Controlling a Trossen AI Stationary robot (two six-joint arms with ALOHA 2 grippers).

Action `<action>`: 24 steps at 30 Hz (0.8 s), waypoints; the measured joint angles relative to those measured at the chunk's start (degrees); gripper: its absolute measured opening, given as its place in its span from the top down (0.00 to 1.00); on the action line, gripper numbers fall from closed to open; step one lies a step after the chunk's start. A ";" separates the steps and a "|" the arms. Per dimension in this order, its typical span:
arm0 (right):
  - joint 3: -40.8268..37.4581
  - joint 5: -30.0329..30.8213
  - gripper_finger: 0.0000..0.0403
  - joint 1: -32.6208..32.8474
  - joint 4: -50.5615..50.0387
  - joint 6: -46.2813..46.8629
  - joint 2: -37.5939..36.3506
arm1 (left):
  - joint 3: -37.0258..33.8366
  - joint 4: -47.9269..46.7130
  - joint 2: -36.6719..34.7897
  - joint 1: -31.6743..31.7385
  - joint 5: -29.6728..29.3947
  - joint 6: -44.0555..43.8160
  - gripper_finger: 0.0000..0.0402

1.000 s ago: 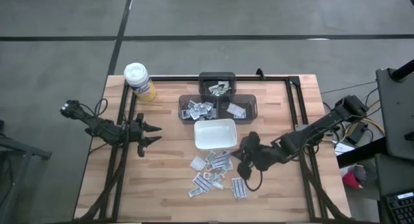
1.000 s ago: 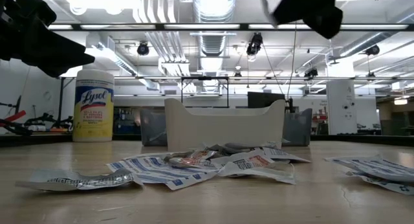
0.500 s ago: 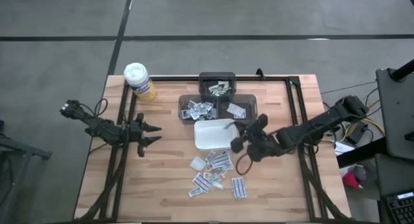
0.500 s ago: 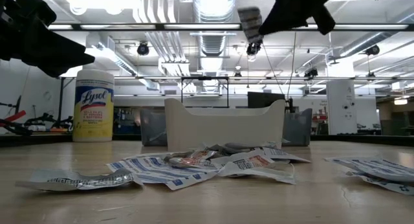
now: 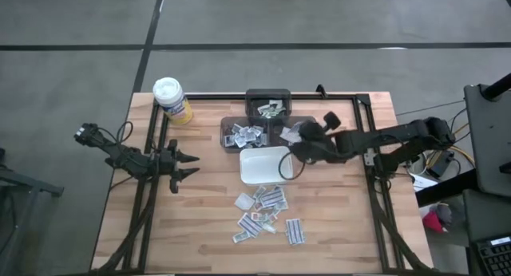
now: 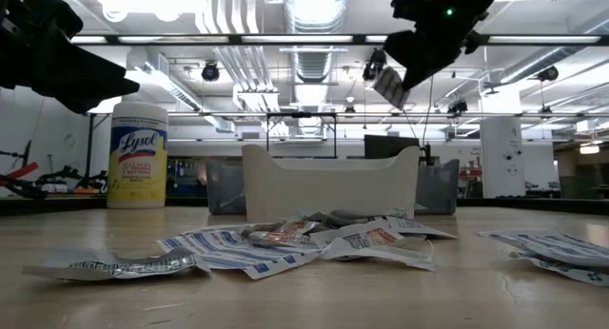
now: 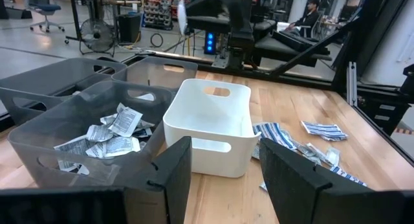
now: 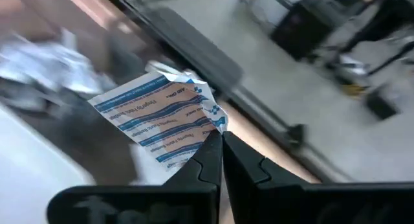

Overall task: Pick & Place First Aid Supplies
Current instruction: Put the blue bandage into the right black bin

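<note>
1. The right gripper (image 5: 297, 136) is up in the air, jaws clamped tight on one packet (image 8: 158, 123), pinching it at a corner so the blue-striped wrapper sticks out ahead of the fingertips.
2. In the low view that packet (image 6: 388, 85) dangles tilted from the gripper (image 6: 404, 72), high over the table.
4. Directly below the gripper sits the right-hand grey bin (image 5: 307, 131), with a packet or two already lying in it; whether the gripper hangs over the bin or just over its edge I cannot tell.
5. Just beside the gripper, toward the left arm, is a second grey bin (image 5: 226, 132) holding a heap of packets; a third bin (image 5: 268, 97) lies beyond, farther from the table's front.
6. The white dish (image 5: 265, 166) stands close beneath and to the front of the gripper, touching the bins' front wall.
7. The loose pile (image 5: 263, 212) of packets lies well in front of the gripper, past the dish, spread flat on the wood.
8. The left gripper (image 5: 194, 165) waits far off at the table's left side, fingers spread apart and holding nothing, pointing toward the dish.
9. A yellow canister (image 5: 171, 100) stands at the far left corner, behind the left gripper.
</note>
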 joint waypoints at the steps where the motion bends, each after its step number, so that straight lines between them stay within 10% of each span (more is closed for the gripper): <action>1: 0.83 0.02 0.98 -1.03 -2.23 -1.23 0.00 | 0.00 0.00 0.00 0.00 0.01 -0.01 0.56; 12: 8.12 -1.87 0.98 -10.42 -11.89 -28.92 0.09 | 0.00 0.00 0.00 0.00 0.00 0.00 0.56; 24: 14.20 -27.03 0.98 -21.71 -13.48 -42.58 0.20 | 0.00 0.00 0.00 0.00 0.00 -0.01 0.56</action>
